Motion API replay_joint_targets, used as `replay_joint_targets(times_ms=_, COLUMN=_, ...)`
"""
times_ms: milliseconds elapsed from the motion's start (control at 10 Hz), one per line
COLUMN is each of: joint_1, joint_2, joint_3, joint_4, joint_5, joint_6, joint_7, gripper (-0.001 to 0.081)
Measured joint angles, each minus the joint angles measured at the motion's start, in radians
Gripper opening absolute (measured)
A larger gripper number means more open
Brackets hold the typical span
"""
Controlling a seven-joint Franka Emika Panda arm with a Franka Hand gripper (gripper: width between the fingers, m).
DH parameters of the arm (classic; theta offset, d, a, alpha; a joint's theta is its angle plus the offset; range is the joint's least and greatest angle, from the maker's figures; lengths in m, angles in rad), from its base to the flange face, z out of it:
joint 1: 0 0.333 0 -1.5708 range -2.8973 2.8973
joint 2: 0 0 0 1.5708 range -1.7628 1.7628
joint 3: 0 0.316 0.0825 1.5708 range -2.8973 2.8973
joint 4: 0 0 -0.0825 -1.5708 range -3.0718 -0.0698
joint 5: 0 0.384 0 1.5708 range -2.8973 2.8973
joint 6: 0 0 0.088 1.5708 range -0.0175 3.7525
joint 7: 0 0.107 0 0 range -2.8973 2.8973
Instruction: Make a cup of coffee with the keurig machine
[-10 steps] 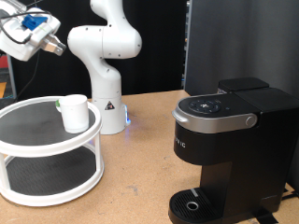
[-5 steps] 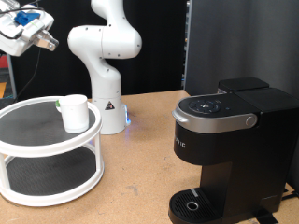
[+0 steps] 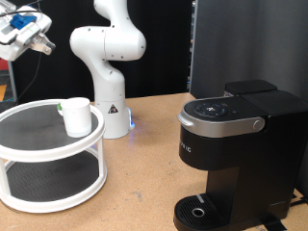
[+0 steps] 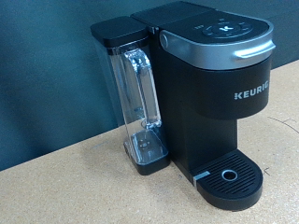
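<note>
On the upper shelf of a round white two-tier stand (image 3: 29, 159), at the exterior view's left, sits the cup (image 3: 77, 116), a plain white, slightly tapered mug with a handle at its left side, resting on the shelf's dark, grainy mat. At the handle a small green patch shows. The gripper (image 3: 38, 38) hangs high at the exterior view's top left, well above the cup and apart from it, with nothing visible between its fingers; how far they are spread cannot be told at this size. At the exterior view's right stands the keurig machine (image 3: 241, 159), boxy and matte black, with a silver-grey handle curving around a round button panel, its lid down, and an empty drip tray (image 3: 199, 212) with a circular ring at its foot. The wrist view faces the machine (image 4: 210, 93) from the side, showing its clear plastic water tank (image 4: 138, 103) and pale KEURIG lettering. A white arm base (image 3: 108, 58) stands behind on the brown particle-board table (image 3: 144, 192).
</note>
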Motion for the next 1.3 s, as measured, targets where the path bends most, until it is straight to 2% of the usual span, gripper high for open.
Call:
replay_joint_targets(times_ms=600, joint_1=-0.007, joint_2=-0.001, joint_3=-0.002, joint_4=-0.010, joint_5=0.015, joint_6=0.023, joint_7=0.013, gripper=0.0005)
replay_joint_targets(times_ms=900, joint_1=-0.004, joint_2=-0.001, joint_3=0.020, joint_4=-0.082, joint_5=0.087, joint_6=0.146, joint_7=-0.005, gripper=0.0005)
replay_joint_targets(times_ms=1300, joint_1=-0.002, joint_2=-0.002, joint_3=0.042, joint_4=-0.167, joint_5=0.086, joint_6=0.220, joint_7=-0.065, gripper=0.0005)
